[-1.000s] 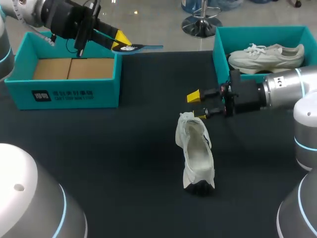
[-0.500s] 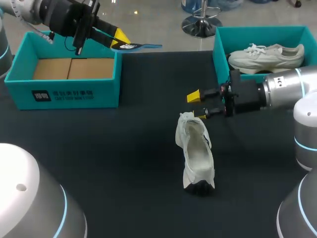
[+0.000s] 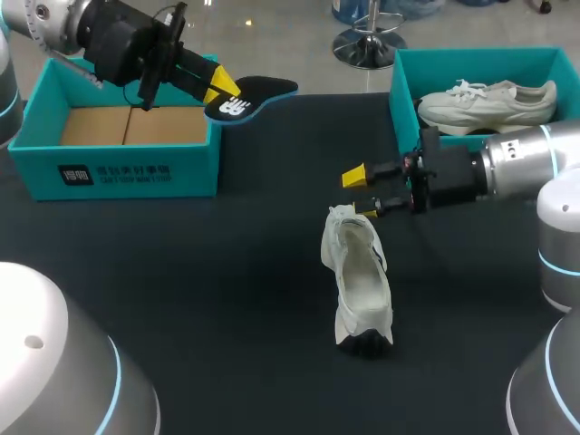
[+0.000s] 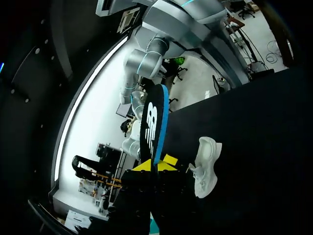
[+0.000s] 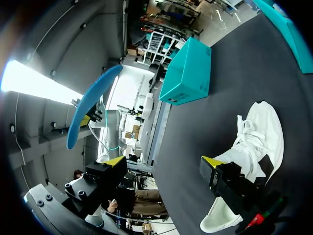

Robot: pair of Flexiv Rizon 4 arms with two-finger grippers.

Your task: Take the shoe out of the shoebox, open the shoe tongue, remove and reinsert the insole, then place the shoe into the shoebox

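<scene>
Shoe [image 3: 358, 285] — white, one of two — lies on the dark counter [image 3: 227, 272], nearest of all, its opening showing from above. Seen from the head view, it sits at 6 o'clock from the right tool [image 3: 361, 194], which hangs just beyond the shoe's far end. That tool's fingers are spread wide with nothing between them. Its nearer yellow tip is just beside the shoe, and whether it touches cannot be told.

Farther back, at 2 o'clock from the shoe, a teal right shoebox [image 3: 471, 63] holds the second shoe [image 3: 485, 101], also white. At 10 o'clock stands the other teal box, the left shoebox [image 3: 118, 168], its cardboard floor bare.

Over that box's far right corner the left tool [image 3: 222, 83] is clamped on the single insole [image 3: 249, 95] — dark with a blue edge — which juts toward 3 o'clock past the box wall. The shoe on the counter lies well apart from this tool, at about 5 o'clock.

Two shoes, two shoeboxes, one insole, two tools.
</scene>
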